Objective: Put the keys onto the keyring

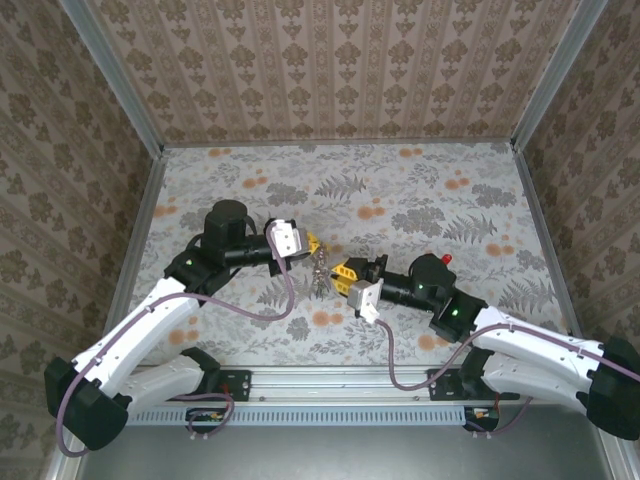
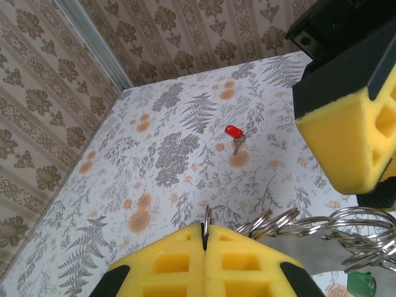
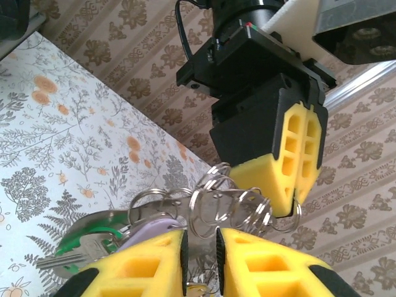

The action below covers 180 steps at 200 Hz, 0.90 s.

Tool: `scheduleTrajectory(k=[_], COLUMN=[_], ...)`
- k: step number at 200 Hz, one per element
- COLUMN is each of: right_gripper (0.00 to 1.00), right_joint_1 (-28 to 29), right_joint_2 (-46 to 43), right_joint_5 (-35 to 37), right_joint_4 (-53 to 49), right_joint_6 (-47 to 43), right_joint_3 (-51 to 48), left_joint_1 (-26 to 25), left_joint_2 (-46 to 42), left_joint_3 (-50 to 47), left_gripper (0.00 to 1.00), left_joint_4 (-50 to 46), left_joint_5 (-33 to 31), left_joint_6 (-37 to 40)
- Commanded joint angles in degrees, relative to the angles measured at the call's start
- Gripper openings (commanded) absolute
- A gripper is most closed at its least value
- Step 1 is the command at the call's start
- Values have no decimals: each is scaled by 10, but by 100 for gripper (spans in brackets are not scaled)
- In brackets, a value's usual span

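Observation:
The keyring [image 1: 318, 268], a bunch of linked silver split rings [image 3: 229, 201], hangs above the table between my two grippers. My left gripper [image 2: 205, 234] is shut on one thin ring [image 2: 207, 218] at the end of the bunch. My right gripper [image 3: 201, 241] is part open around the other end, with rings and flat metal between its pads. A green-headed key [image 3: 77, 240] and a lilac-headed key [image 3: 151, 224] hang from the rings. A red-headed key [image 2: 234, 132] lies alone on the table [image 1: 446, 259], behind the right wrist. The two grippers' yellow fingertips nearly touch.
The table has a floral cloth [image 1: 400, 190] and is walled in by patterned panels with metal corner posts [image 1: 120, 90]. My right gripper's yellow finger [image 2: 346, 136] looms close at the upper right of the left wrist view.

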Motion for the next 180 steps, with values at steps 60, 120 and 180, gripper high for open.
scheduleTrajectory(k=[60, 120, 180], right_gripper=[19, 23, 30], right_joint_1=[15, 17, 19], right_joint_2=[23, 27, 14], right_joint_5=[31, 54, 32], right_joint_4=[56, 84, 62], right_joint_6=[5, 19, 2], right_joint_3=[-12, -17, -29], left_joint_1=[5, 5, 8], left_joint_2=[-12, -13, -14], left_joint_3=[9, 8, 10], left_gripper=[0, 0, 0], left_joint_4=[38, 37, 39], left_joint_5=[18, 16, 16], left_joint_6=[-23, -28, -34])
